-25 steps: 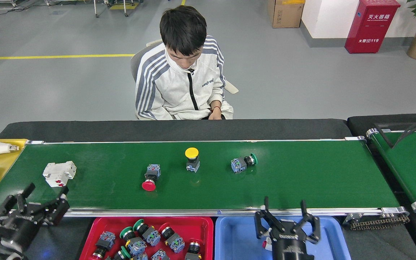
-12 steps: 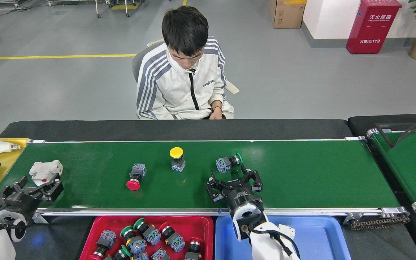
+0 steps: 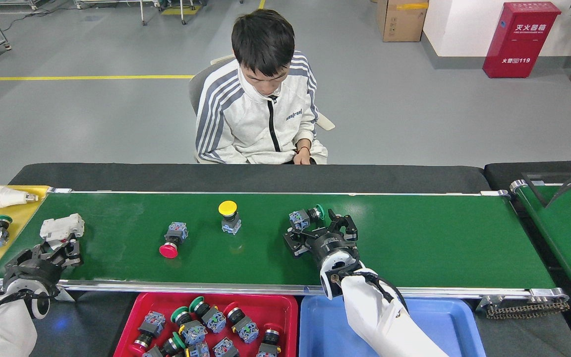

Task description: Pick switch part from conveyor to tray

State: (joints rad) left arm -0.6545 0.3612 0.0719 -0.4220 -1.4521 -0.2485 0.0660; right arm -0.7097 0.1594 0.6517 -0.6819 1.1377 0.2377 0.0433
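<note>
Right gripper [image 3: 319,231] has been carried out over the conveyor [image 3: 414,248] from above the blue tray [image 3: 459,322] within the last second, and its fingers are now spread wide, nothing held, about the green-capped switch part [image 3: 306,217] lying on its side on the belt. The part has meanwhile been carried leftward (as have the yellow-capped switch [image 3: 229,216] and red-capped switch [image 3: 171,240]). A closing grasp appears imminent. Left gripper [image 3: 60,248] is set near the white breaker [image 3: 61,227]; its opening cannot be made out.
</note>
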